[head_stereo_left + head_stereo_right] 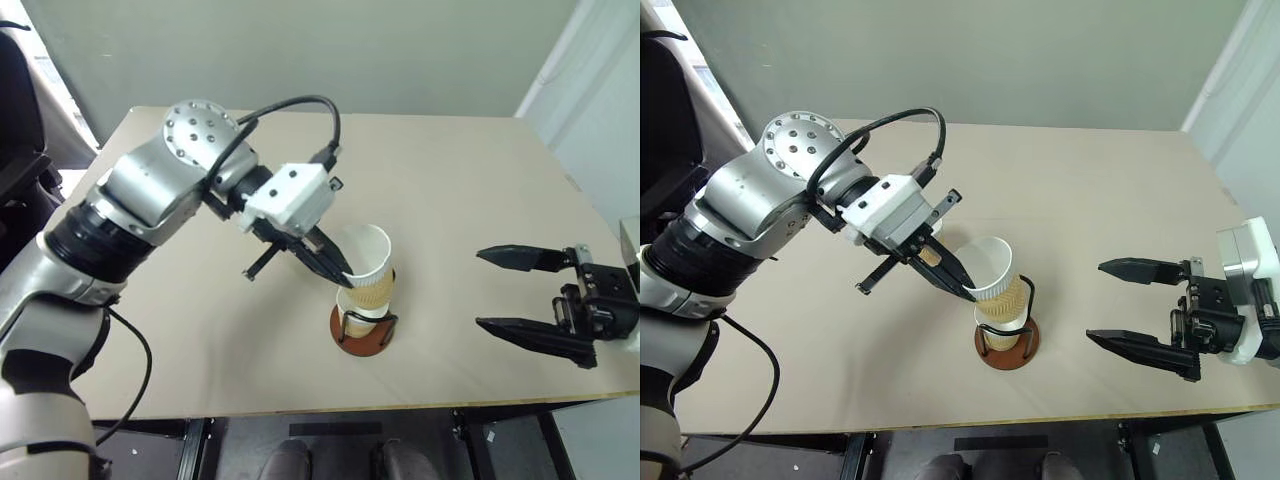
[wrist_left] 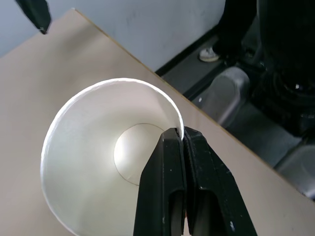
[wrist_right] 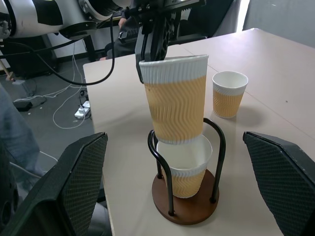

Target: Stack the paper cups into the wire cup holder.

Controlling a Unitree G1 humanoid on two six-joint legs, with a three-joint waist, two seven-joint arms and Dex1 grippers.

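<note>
The left pincer (image 1: 958, 288) is seen clamped shut on the rim of a paper cup (image 1: 366, 263), one finger inside and one outside the wall, as is made plain in the left wrist view, where the two black fingers (image 2: 167, 187) are pressed together over the white rim with the cup's white inside and round bottom exposed. That held cup is tilted slightly and carried above the wire cup holder (image 1: 1007, 343), its base just entering a second cup (image 3: 185, 167) already seated between the black wire loops on the reddish-brown disc. The overlap of the two cups is shown best in the right wrist view; from the head views the lower cup is mostly hidden behind the held one. A third cup (image 3: 229, 94) is shown upright on the worktop (image 1: 480, 210) in the right wrist view, well apart from the holder on its far side; in the right eye view it is partly seen behind the left pincer. The right pincer (image 1: 520, 290) is held wide open and empty above the worktop's near right edge, fingers pointed toward the holder, well apart from it. A person's shoes (image 1: 330, 462) are glimpsed below the worktop's near edge.
</note>
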